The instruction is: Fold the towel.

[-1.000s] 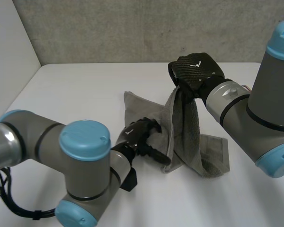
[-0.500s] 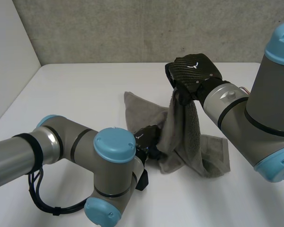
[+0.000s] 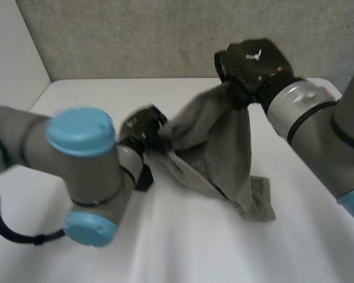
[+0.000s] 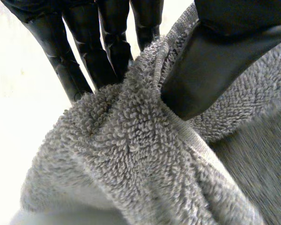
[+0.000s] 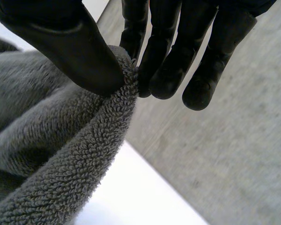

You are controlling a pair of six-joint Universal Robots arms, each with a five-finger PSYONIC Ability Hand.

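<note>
Left arm (image 3: pixel 82 156): reaches in from the left of the towel (image 3: pixel 215 138), with grey joints and a light-blue cap.
Left hand (image 3: pixel 143 127): at the towel's left end and closed on it. In the left wrist view its thumb (image 4: pixel 215 65) presses a bunched fold of terry from one side and its fingers (image 4: pixel 110 47) back the fold from the other, so the cloth is pinched between them.
Towel: grey terry, off the table (image 3: pixel 183 247) along its upper edge. It is strung between the two hands and slopes up from the left hand to the right. The rest hangs in folds beneath that edge, and its lowest end lies on the table below the right hand.
Right hand (image 3: pixel 253 62): at the towel's upper right end, higher than the left hand. In the right wrist view its thumb (image 5: pixel 70 47) and fingertips (image 5: pixel 166 79) meet on the towel's hem, nipping a thin edge of it.
Right arm (image 3: pixel 318 127): runs down and away from the towel's right side, grey with black bands.
Wall (image 3: pixel 124 35): grey and rough, behind the towel at the table's far edge.
</note>
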